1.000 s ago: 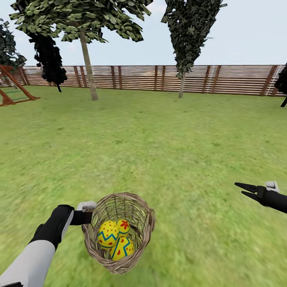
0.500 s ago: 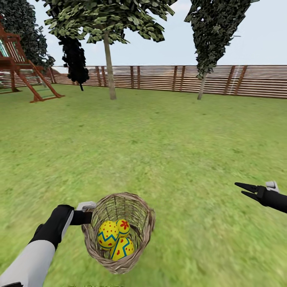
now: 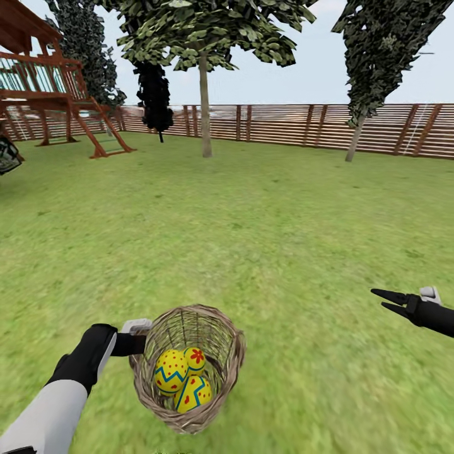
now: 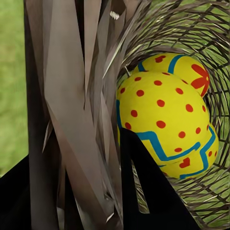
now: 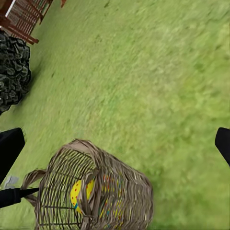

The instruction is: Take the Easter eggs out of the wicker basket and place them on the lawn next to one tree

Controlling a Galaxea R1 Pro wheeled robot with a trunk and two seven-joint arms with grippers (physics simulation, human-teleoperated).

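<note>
My left gripper (image 3: pixel 140 343) is shut on the rim of the brown wicker basket (image 3: pixel 231 369), which tilts above the lawn (image 3: pixel 265 227) at the lower left of the head view. All three yellow Easter eggs lie inside it: a dotted one (image 3: pixel 171 371), a flower one (image 3: pixel 195 358) and a zigzag one (image 3: pixel 193 392). The left wrist view shows the wicker wall (image 4: pixel 72 96) between my dark fingers, with the dotted egg (image 4: pixel 163 110) close behind. My right gripper (image 3: pixel 378 299) hangs open and empty at the right. A pale straight tree trunk (image 3: pixel 205 113) stands far ahead.
A brown slatted fence (image 3: pixel 302 126) closes off the back of the garden. A wooden play set (image 3: pixel 50 94) stands at the far left. Dark conifers rise beside the trunk (image 3: pixel 154 94) and at the far right (image 3: pixel 378 57). Open grass stretches between me and the trees.
The whole picture has slid to the right, so the camera has turned left and more of the play set has come into view. Both arms and the basket keep their places in the picture.
</note>
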